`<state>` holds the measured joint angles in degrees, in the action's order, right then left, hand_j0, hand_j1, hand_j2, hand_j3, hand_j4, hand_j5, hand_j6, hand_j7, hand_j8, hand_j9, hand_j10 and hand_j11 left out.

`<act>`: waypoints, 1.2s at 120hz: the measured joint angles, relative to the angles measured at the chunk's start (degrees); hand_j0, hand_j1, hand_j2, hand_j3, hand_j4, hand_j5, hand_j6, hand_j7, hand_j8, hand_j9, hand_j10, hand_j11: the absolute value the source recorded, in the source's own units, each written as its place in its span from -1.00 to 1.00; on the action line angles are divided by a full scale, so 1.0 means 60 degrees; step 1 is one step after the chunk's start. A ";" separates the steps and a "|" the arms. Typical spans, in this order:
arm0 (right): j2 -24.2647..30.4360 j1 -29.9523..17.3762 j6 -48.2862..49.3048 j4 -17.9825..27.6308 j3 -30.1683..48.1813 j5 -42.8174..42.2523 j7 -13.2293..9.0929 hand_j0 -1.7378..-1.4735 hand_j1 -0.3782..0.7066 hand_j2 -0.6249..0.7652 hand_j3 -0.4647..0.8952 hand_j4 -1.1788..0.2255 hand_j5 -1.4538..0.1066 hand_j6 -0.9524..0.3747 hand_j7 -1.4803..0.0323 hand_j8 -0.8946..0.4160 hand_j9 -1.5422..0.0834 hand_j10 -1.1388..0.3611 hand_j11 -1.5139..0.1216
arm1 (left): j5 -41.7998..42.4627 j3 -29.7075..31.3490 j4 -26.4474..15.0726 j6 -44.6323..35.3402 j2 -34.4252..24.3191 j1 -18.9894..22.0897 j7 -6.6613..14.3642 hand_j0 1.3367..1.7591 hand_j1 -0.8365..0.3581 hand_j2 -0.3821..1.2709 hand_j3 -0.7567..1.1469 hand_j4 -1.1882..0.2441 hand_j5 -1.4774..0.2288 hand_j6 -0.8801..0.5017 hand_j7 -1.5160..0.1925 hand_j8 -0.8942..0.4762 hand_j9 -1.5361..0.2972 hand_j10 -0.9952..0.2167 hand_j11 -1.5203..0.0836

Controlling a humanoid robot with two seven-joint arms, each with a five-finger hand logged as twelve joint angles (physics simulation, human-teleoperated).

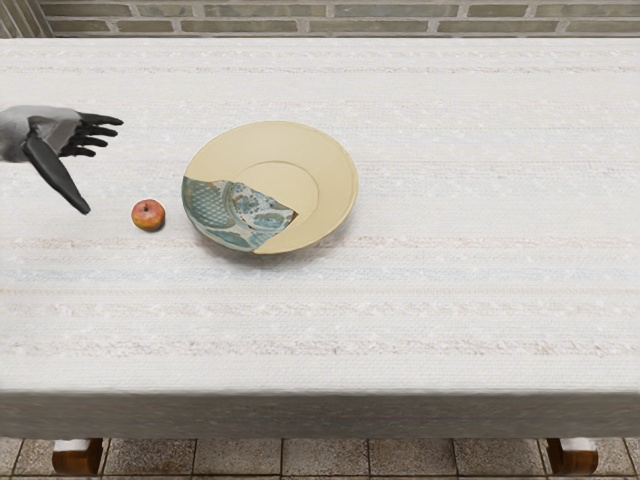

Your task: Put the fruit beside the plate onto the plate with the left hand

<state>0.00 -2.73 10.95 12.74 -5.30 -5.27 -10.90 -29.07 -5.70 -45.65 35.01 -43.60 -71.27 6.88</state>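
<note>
Left robot hand [50, 138] comes in from the upper-left edge of the head view, dark grey and black, above the table [450, 280] and apart from everything on it. It's wide open: the four fingers [100, 121] are spread and reach to the right toward the plate, while the thumb [62, 182] sticks out long, down and to the right, w/ its tip near the fruit but not touching it. It has hold of nothing. The fruit [148, 214], small, round, red-orange w/ a yellowish patch, prob. an apple, sits on the table cloth just beside the plate's left rim, w/ a narrow strip of cloth showing between the two. It's off the plate, below and right of the hand. The plate [320, 165] is wide, shallow and round, lying flat left of centre on the table. Most of it is plain cream-tan w/ a raised inner ring. The lower-left part carries a teal and blue pattern of scales and rosettes, cut off along a jagged edge. Its face shows only that glaze. Plate casts a soft shadow along its lower edge. The table is covered edge to edge w/ a white woven cloth w/ faint pale stripes, and the front hem hangs over the near side. A grey brick wall [300, 18] runs behind the far edge. Below are a tiled floor [320, 458] and two brown wooden table feet [78, 457] at the lower corners.
</note>
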 joint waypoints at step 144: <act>0.0000 -0.0014 0.0007 0.0015 -0.0039 0.0000 0.0000 -0.40 -0.91 -0.11 -0.32 0.66 0.84 0.41 0.93 0.34 0.87 0.50 0.83 | -0.5069 0.1253 -0.4379 -0.6409 0.1774 0.0239 0.4687 0.52 0.89 -0.52 -0.20 0.58 0.66 0.19 0.70 0.22 0.61 0.55 0.82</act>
<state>0.00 -2.81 10.99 12.83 -5.54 -5.27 -10.90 -59.49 1.83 -71.92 -3.44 -32.95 -69.84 35.00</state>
